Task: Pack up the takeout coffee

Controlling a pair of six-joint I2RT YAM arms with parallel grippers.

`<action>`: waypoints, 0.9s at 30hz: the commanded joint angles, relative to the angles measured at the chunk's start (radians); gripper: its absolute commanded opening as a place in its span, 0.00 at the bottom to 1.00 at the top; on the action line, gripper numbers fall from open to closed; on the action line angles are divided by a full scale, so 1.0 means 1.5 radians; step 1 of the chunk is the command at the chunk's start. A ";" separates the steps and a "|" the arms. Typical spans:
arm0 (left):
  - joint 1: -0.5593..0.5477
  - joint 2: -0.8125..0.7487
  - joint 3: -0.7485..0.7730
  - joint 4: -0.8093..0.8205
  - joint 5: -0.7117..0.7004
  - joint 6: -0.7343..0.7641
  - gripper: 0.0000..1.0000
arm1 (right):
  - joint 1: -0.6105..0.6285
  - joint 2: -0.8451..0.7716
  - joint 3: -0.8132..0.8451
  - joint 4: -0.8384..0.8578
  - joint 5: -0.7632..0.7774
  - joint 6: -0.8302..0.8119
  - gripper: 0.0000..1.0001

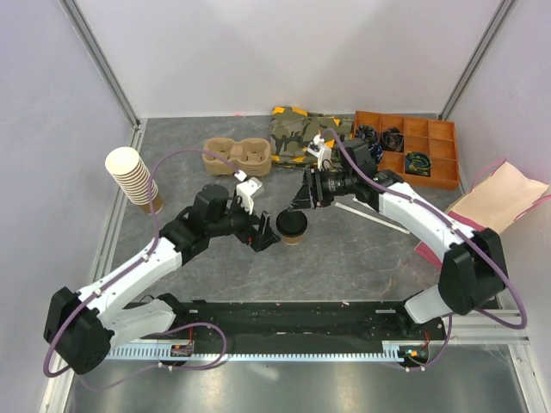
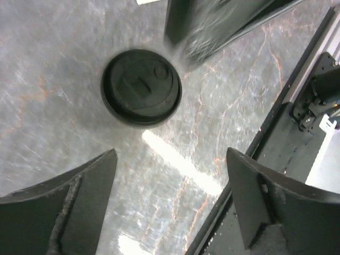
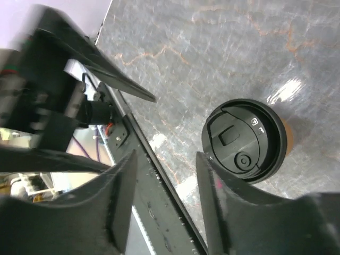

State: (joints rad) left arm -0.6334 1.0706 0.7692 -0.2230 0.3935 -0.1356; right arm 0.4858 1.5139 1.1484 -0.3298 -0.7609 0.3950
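The takeout coffee, a tan paper cup with a round black lid, stands upright on the grey table between the two arms. My left gripper sits just left of it, apart from it. In the left wrist view its jaws are wide open over bare table, with the lid ahead of them. My right gripper hovers just behind the cup. Its jaws stand open with nothing between them, and the lid lies beside one finger.
A stack of lidless paper cups stands at the left. A brown pulp carrier, a camouflage cloth and an orange compartment tray line the back. A brown paper bag lies at the right, a white stick near it.
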 commanded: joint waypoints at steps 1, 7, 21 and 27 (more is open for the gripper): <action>-0.001 -0.063 -0.084 0.082 -0.019 -0.020 1.00 | -0.003 -0.049 0.003 -0.032 0.060 -0.038 0.61; -0.016 -0.101 -0.178 0.114 -0.094 -0.002 1.00 | -0.011 -0.056 -0.046 -0.083 0.142 -0.060 0.70; -0.091 0.129 -0.106 0.191 -0.211 -0.125 0.85 | -0.021 0.002 -0.055 -0.061 0.098 -0.053 0.73; -0.091 0.053 -0.143 0.216 -0.168 -0.133 0.68 | -0.027 -0.058 -0.114 -0.041 0.048 -0.045 0.72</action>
State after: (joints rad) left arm -0.7654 1.2430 0.5758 0.0170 0.1150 -0.2790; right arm 0.4500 1.5024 1.0271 -0.4271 -0.6155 0.3210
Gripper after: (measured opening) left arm 0.752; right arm 0.720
